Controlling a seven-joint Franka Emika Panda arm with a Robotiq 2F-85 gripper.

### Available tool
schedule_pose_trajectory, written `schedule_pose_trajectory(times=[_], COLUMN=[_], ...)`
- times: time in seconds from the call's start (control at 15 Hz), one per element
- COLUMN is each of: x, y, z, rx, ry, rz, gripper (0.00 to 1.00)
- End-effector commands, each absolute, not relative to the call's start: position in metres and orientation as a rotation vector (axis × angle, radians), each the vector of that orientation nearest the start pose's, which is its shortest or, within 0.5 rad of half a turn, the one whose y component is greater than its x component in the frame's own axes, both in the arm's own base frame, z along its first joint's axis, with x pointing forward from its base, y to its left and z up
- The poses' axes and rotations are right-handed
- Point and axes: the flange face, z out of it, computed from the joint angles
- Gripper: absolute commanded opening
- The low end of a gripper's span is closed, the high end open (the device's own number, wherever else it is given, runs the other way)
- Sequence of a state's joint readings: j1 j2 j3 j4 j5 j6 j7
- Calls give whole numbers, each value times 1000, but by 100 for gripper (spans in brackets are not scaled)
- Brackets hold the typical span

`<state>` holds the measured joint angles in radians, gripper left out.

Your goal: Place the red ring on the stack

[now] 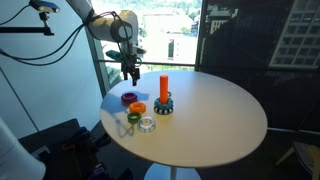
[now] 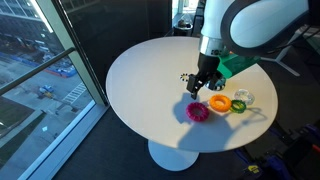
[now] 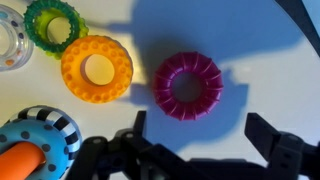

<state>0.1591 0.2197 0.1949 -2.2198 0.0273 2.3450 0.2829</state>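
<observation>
The red ring [image 3: 188, 85] lies flat on the white round table [image 1: 220, 120], and it shows in both exterior views [image 1: 129, 98] [image 2: 197, 112]. The stack is an upright orange peg [image 1: 164, 88] with a dark blue-teal toothed ring at its foot [image 3: 45, 130]. It stands a little way from the red ring. My gripper [image 3: 200, 140] is open and empty. It hovers above the red ring, with a finger on either side of it in the wrist view. The gripper also shows in both exterior views [image 1: 131, 72] [image 2: 200, 88].
An orange ring [image 3: 96, 68] lies beside the red ring, then a green ring [image 3: 56, 24] and a clear ring [image 3: 10, 40]. They sit near the table's edge [image 2: 140, 80]. Windows and a railing stand behind the table.
</observation>
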Motion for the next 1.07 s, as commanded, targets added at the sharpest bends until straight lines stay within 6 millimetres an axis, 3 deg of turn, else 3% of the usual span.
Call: schedule_pose_trajectory(times=[0.0, 0.6, 1.0], x=[508, 530, 518], y=[183, 172, 168], z=[267, 244, 221], rx=[-3112, -3140, -3177], ry=[-52, -24, -48], rz=[155, 90, 190], gripper=[100, 100, 100])
